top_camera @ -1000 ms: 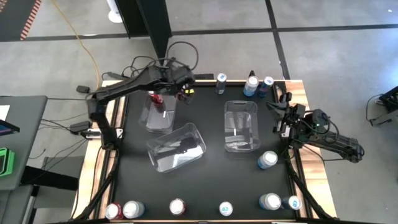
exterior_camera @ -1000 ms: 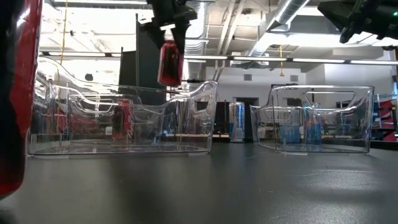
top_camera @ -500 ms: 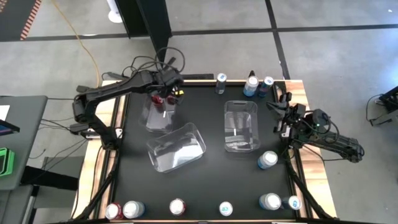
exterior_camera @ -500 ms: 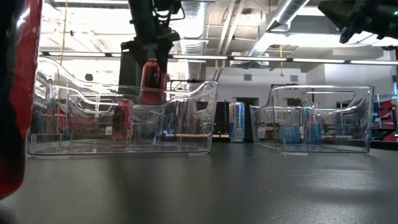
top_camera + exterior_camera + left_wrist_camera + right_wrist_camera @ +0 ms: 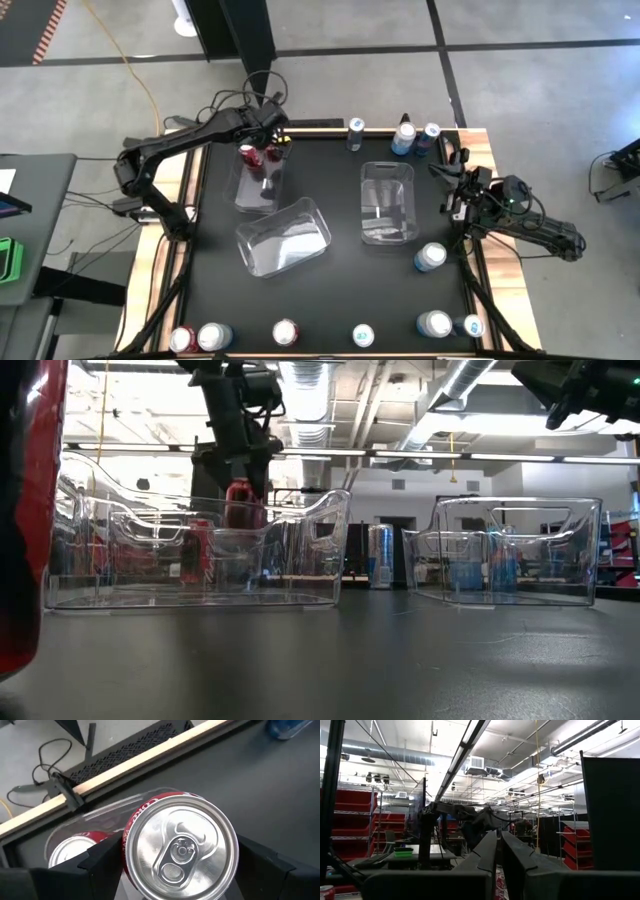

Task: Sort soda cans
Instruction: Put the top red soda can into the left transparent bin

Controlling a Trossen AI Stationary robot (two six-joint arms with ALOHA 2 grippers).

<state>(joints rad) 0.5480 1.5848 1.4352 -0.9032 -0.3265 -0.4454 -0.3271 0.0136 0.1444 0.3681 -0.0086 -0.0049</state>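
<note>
Left tool [image 5: 265, 152] reaches into the far-left bin [image 5: 258, 195], pinching a red can [image 5: 180, 851]; right tool [image 5: 497, 857] apparently pressed together.

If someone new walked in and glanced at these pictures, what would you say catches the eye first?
The left claw at the table's far left, lowering a red can into a clear bin beside another red can. Next, the two other clear bins, one skewed at centre, one straight. The right claw waits shut at the right edge.
</note>
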